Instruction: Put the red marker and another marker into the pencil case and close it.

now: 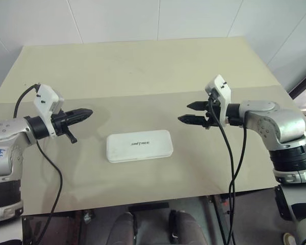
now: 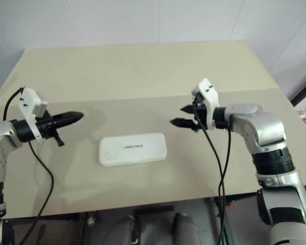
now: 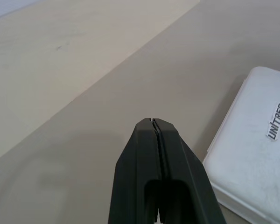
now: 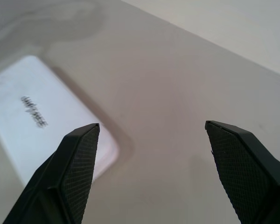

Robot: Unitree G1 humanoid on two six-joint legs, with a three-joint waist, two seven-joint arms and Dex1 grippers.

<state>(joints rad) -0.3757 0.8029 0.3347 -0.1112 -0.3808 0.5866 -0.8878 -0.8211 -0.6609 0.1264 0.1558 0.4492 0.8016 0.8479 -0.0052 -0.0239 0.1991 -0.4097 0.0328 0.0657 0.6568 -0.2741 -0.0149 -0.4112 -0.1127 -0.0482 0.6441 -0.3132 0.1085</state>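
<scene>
Near the centre of the head views, slightly low, lies the pencil case (image 1: pixel 139 145), one white hard-plastic box shaped as a rounded rectangle, its lid down and its long side running across the frame. Small dark lettering sits on the smooth lid. It rests flat on the table (image 1: pixel 143 66), a matte beige surface made of two sheets, the paler one filling the upper part of the frame and a greyer one below, meeting along a straight seam.

Two grippers hang above the table, one on each side of the case and apart from it. At middle left, the left gripper (image 1: pixel 86 113) has its two black fingers pressed together into a single tapered point aimed toward the centre, holding nothing. At middle right, the right gripper (image 1: pixel 187 113) has its two black fingers spread wide with empty space between them, its tips pointing back toward the case.

From the left wrist view, the closed fingers (image 3: pixel 151 154) show a thin seam between smooth black halves, with the case's corner at lower right. From the right wrist view, the fingertips (image 4: pixel 81 158) show a fine cross-hatched grip texture, with the case at middle left.
</scene>
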